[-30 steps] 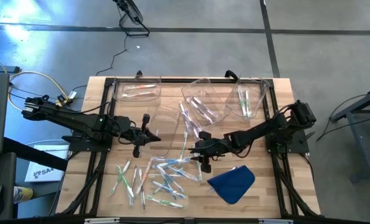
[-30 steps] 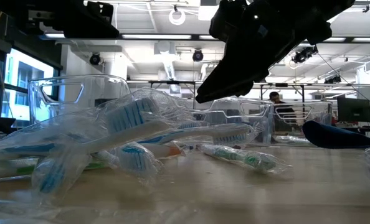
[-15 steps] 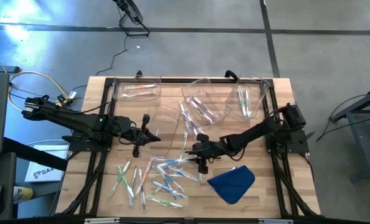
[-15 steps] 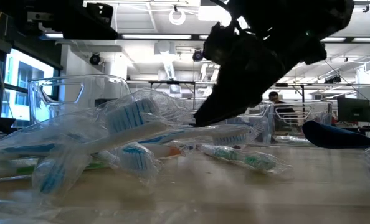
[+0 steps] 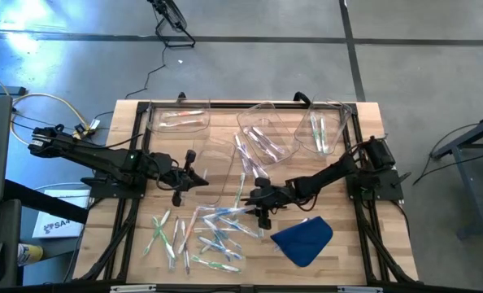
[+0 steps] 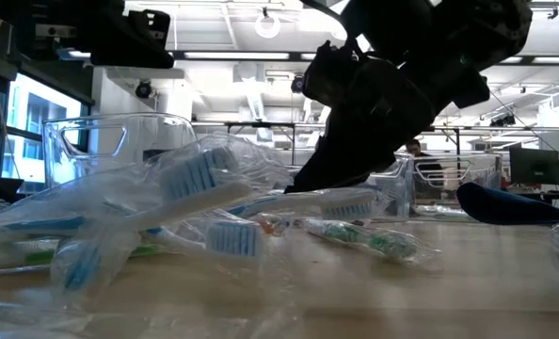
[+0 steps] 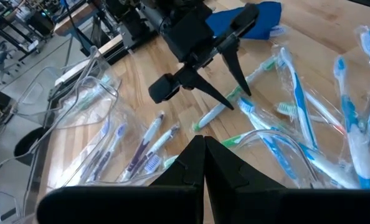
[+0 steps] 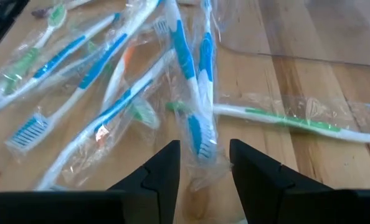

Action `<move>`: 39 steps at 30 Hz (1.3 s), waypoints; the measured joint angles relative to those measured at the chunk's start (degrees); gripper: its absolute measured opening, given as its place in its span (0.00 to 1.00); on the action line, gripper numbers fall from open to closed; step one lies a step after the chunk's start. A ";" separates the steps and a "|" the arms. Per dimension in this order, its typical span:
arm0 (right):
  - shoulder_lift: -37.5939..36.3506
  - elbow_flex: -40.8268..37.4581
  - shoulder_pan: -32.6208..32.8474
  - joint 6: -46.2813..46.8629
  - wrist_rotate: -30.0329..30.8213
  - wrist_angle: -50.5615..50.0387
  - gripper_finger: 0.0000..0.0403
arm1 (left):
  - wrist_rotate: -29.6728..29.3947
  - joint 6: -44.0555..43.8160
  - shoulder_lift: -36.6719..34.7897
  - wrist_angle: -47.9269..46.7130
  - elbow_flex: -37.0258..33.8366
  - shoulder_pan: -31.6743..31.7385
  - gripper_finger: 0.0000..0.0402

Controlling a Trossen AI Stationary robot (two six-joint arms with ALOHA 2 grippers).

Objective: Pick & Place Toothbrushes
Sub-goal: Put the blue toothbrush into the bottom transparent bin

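Note:
Many wrapped toothbrushes (image 5: 213, 236) lie in a loose pile on the wooden table's near middle, flat on their sides. My right gripper (image 5: 262, 210) is open and low over the pile's far right part. In the right wrist view its fingers (image 8: 203, 146) stand on either side of a wrapped blue toothbrush (image 8: 194, 124); a green one (image 8: 284, 118) lies beside it. The left wrist view shows that gripper (image 7: 241, 99) from the front, fingers spread. My left gripper (image 5: 202, 181) is shut and waits beyond the pile, above the table. My right gripper comes at the wrapped blue toothbrush from above, slanting toward the table's left, with one finger (image 8: 169, 162) on each side of its wrapper. Whether the fingers touch the wrapper, I cannot tell. The toothbrush lies on the table.
Clear plastic bins stand along the far edge, some holding brushes: one far left (image 5: 180, 120), one in the middle (image 5: 267, 134), one far right (image 5: 323, 130). Another clear bin (image 5: 217, 172) sits beside my left gripper. A blue cloth (image 5: 302, 238) lies near right of the pile.
My right gripper has moved down and a little toward the table's left, onto the pile. In the low view a wrapped brush with a blue head has shifted slightly within the pile.

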 joint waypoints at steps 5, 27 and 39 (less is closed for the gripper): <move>0.00 0.00 -0.12 -0.02 0.20 -0.05 0.33 | 0.00 0.00 0.00 0.00 0.00 0.02 0.00; 2.60 0.11 -0.63 -2.84 0.25 7.53 0.13 | 0.00 0.00 0.00 -0.24 0.00 0.02 0.00; 2.60 0.11 -0.63 -2.91 -1.38 7.44 0.03 | 0.00 0.00 0.00 -0.24 0.00 0.02 0.00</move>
